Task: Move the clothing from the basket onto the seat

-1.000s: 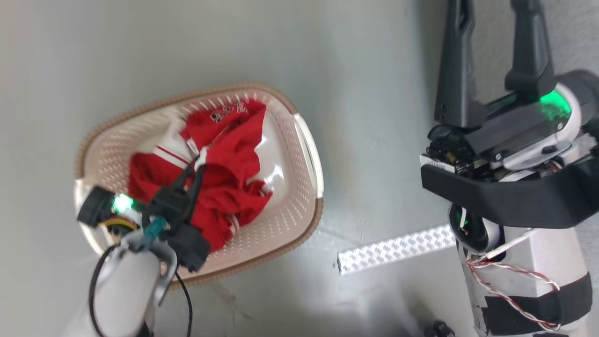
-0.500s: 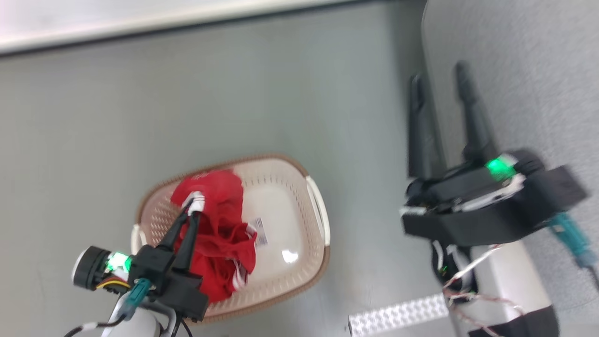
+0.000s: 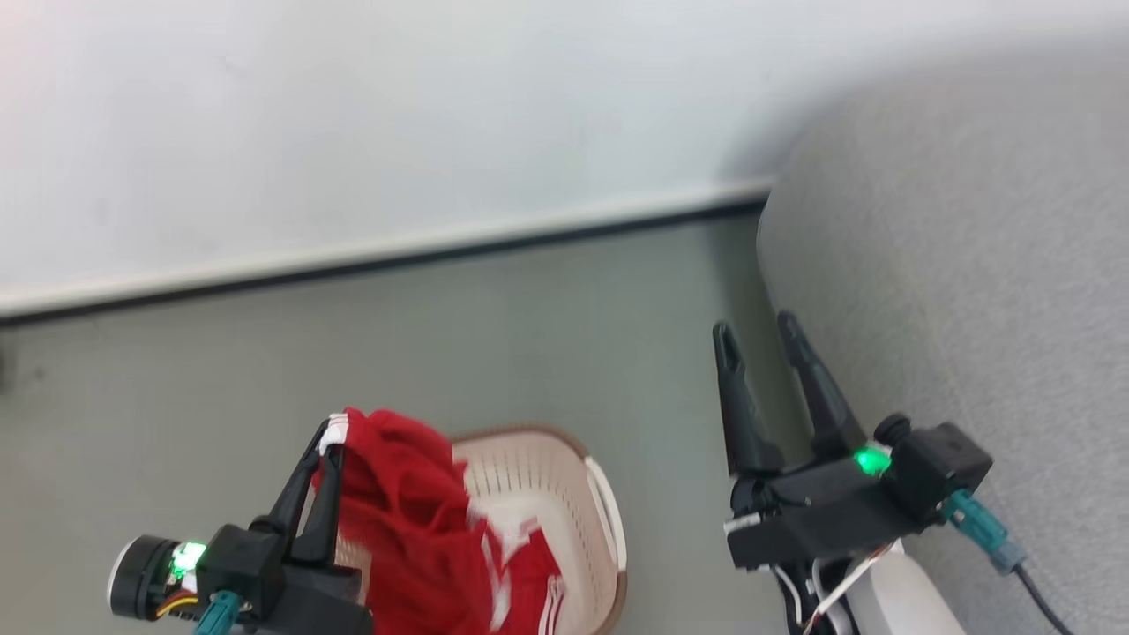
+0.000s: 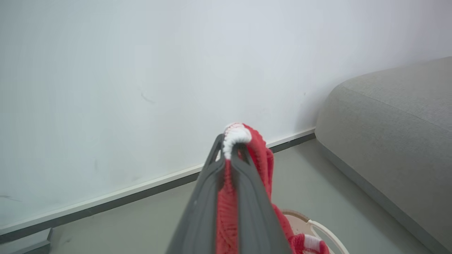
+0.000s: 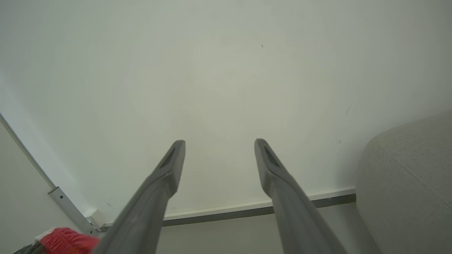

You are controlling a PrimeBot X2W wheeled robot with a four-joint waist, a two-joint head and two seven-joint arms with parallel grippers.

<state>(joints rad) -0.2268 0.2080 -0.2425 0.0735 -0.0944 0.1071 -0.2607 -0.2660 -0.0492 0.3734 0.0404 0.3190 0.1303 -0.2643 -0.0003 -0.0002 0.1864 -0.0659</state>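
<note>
On the left, my left gripper is clamped on the white-trimmed edge of the clothing, holding the red mesh up above the one basket. The cloth hangs from my two fingertips, and its lower folds, with white stripes, trail down into the basket. I cannot tell how many garments make up the bunch. The basket stands on the grey floor, with the white wall on the far side. Further right, my right gripper grasps nothing, its two fingers spread apart over the floor just beside the one light-grey seat at the right.
</note>
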